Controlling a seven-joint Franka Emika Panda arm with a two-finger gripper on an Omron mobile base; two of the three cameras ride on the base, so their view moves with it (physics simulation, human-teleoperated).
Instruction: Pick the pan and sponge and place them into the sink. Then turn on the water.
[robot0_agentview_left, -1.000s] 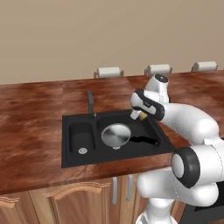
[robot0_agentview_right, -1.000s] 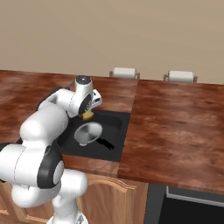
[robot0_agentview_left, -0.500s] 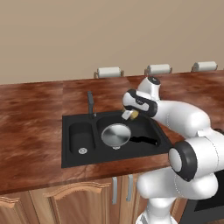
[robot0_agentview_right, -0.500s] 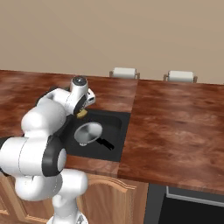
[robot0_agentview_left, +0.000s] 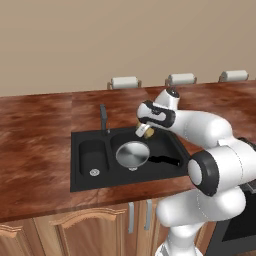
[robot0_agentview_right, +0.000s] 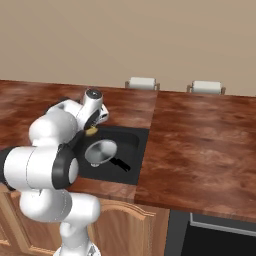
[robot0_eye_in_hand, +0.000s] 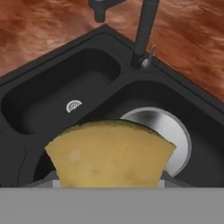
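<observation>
Pan (robot0_agentview_left: 132, 154): already lying in the larger basin of the sink (robot0_agentview_left: 80, 172), handle pointing right. Sponge (robot0_agentview_left: 145, 131): pinched in my tool (robot0_agentview_left: 143, 132), hanging above that basin, not yet released. Faucet (robot0_agentview_left: 103, 118): I see no water; turning it on remains.

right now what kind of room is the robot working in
A kitchen, rendered rather than real: a black double-basin sink with a faucet set in a wood-look counter, cabinet doors below, and a pan in the larger basin.
</observation>
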